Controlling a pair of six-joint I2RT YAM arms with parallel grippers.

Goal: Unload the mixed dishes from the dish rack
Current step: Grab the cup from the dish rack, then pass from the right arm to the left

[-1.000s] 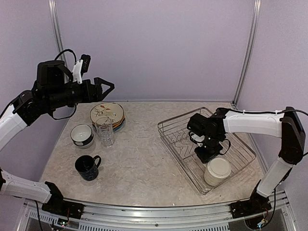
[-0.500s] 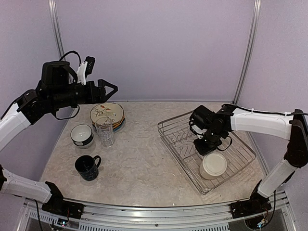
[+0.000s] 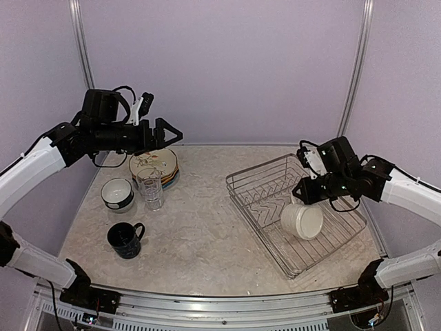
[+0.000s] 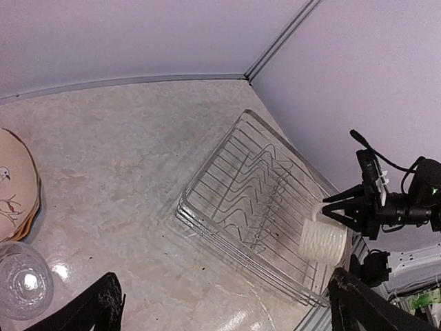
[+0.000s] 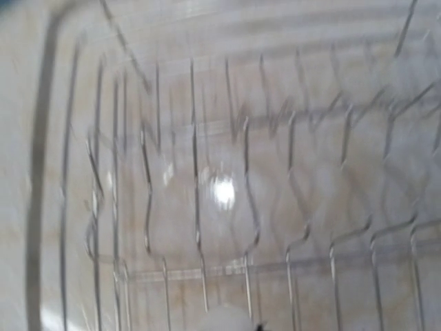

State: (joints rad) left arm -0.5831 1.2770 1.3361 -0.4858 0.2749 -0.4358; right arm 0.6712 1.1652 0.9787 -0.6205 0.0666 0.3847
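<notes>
Right hand (image 3: 298, 196) grips ribbed cream mug (image 3: 302, 221), tilted above silver wire rack (image 3: 258, 189).

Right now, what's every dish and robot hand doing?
large cream mug, tipped sideways over the dish rack.
right gripper, shut on the large cream mug's handle.
left gripper, open, in the air above the plates.
dish rack, nothing else in it.
plates, stacked flat.
clear glass, upright, empty.
bowl, upright, empty.
navy mug, upright.
</notes>
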